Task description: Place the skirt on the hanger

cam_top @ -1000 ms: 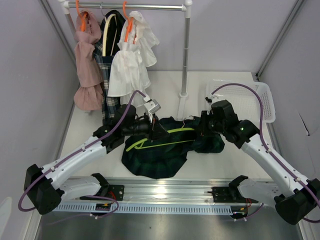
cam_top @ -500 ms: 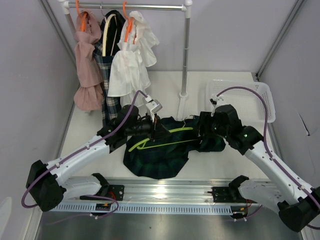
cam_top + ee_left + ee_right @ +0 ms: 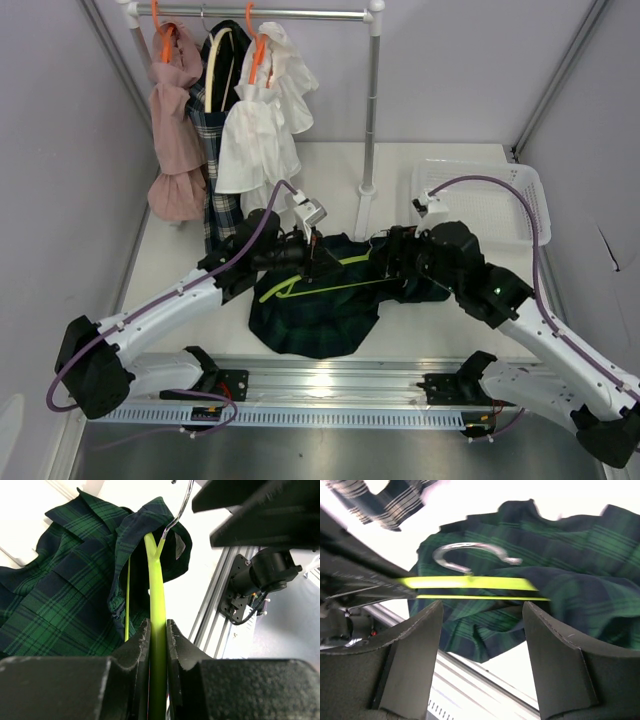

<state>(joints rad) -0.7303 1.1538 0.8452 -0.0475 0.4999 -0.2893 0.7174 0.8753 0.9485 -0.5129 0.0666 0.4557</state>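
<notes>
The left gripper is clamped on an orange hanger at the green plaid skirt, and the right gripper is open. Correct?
Not quite. The hanger in the left gripper is lime green, not orange, as the left wrist view shows. The rest holds: that gripper is clamped on it at the green plaid skirt, and the right gripper is open.

Overhead shot is bright and even, with soft light, so the skirt [image 3: 312, 320] only throws a faint shadow on the white table [image 3: 330, 170], though the metal rail [image 3: 330, 375] up front catches some glare. Left wrist cam has the plaid crisp, but the left gripper's fingers [image 3: 137, 645] are dark and the tabletop's blown out white. Right wrist cam is soft all over, hanger [image 3: 470, 583] smeared, right gripper's fingers [image 3: 560, 650] just grey shapes.
</notes>
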